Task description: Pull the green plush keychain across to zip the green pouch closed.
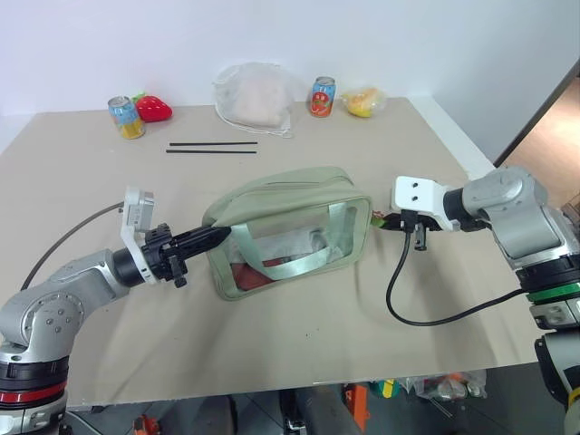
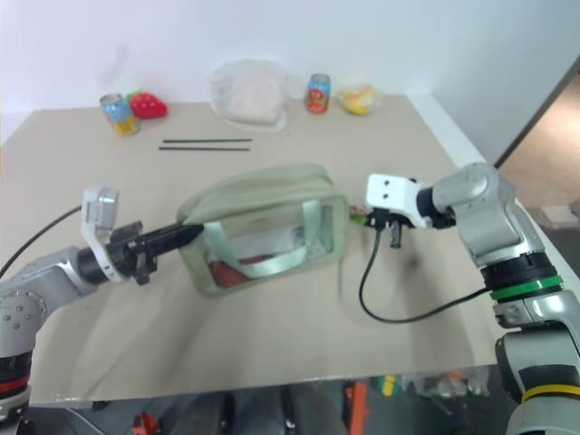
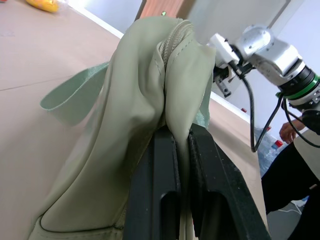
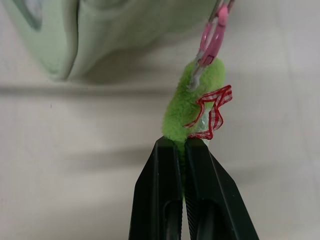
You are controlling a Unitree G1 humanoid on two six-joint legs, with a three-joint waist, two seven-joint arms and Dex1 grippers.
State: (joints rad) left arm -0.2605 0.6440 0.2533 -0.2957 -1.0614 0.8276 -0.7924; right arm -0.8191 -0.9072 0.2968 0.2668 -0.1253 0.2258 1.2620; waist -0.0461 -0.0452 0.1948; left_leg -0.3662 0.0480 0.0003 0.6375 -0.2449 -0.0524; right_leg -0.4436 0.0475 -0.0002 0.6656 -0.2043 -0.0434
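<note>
right claw pinching green plush keychain

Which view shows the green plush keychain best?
The right wrist view: the green plush keychain sits close up, pinched in the right claw, its pink clip leading to the green pouch. In the eye views it is a speck beside the pouch's end.

Green pouch: pale sage green, clear side window, green strap handles. Green plush keychain: bright lime green, pink clip, red-and-white gingham ribbon. Gripper fingers: black. Table: beige. Two sticks: black.
</note>
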